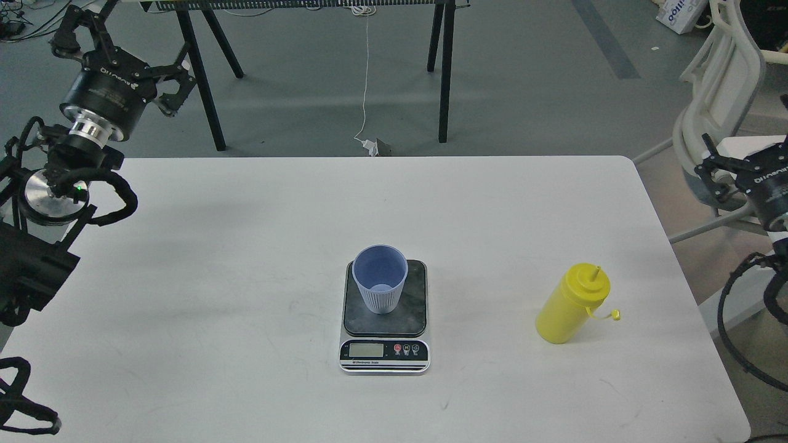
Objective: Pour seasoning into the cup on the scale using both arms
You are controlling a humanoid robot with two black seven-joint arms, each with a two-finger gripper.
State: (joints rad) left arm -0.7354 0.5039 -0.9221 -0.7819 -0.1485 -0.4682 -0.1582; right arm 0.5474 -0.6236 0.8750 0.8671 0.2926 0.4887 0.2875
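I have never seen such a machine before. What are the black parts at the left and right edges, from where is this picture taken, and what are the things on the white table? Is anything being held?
The picture is taken from the robot's own head, looking forward and down at a white table. The black parts are its two arms. The left gripper is raised beyond the table's far left corner, with its fingers spread open. The right gripper is at the right edge, beside the table; it is only partly in view, but it is open.

On the table, near the middle, lies a flat kitchen scale with a display at the front. A light blue ribbed cup stands upright on its dark plate. To the right stands a yellow squeeze bottle, its small cap hanging off on a tether.

Nothing is held; both grippers are away from the objects.
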